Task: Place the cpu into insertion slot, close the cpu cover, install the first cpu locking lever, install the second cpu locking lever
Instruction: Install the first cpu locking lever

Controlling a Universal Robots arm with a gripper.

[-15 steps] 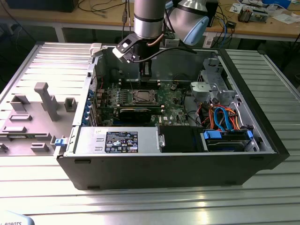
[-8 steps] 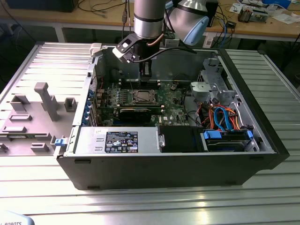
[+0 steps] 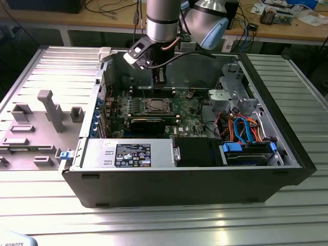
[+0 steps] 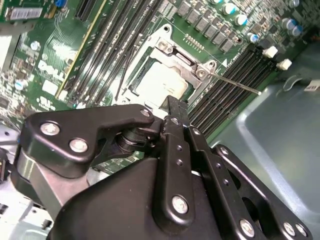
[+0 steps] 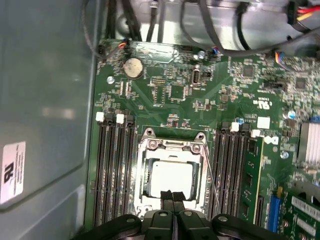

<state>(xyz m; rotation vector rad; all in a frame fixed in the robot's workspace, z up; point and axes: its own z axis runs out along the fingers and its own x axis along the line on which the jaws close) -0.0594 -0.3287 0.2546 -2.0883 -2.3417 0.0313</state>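
One arm is all I am driving, and its pincer hangs inside the open computer case, which sits mid-desk on the slatted metal top. Grey fixture blocks stand on the desk towards the exterior view's left edge, right beside the case.

In the first wrist view the pincer's fingers are pressed together with nothing between them that I can see. Their tips sit over the edge of the cpu nearest the arm; I cannot tell whether they touch it.

I find the cpu seated in the insertion slot, silver top up, near the middle of the green motherboard. It lies between two banks of long black memory slots. As far as I can judge, the cpu cover lies down flat around the chip, which shows through its square window.

A thin locking lever runs along one side of the cover. In the second wrist view it slants away from the frame, its free end over the neighbouring memory slots, so it looks unlatched to me. I cannot make out a second lever clearly. A round coin battery sits near the board's far edge.
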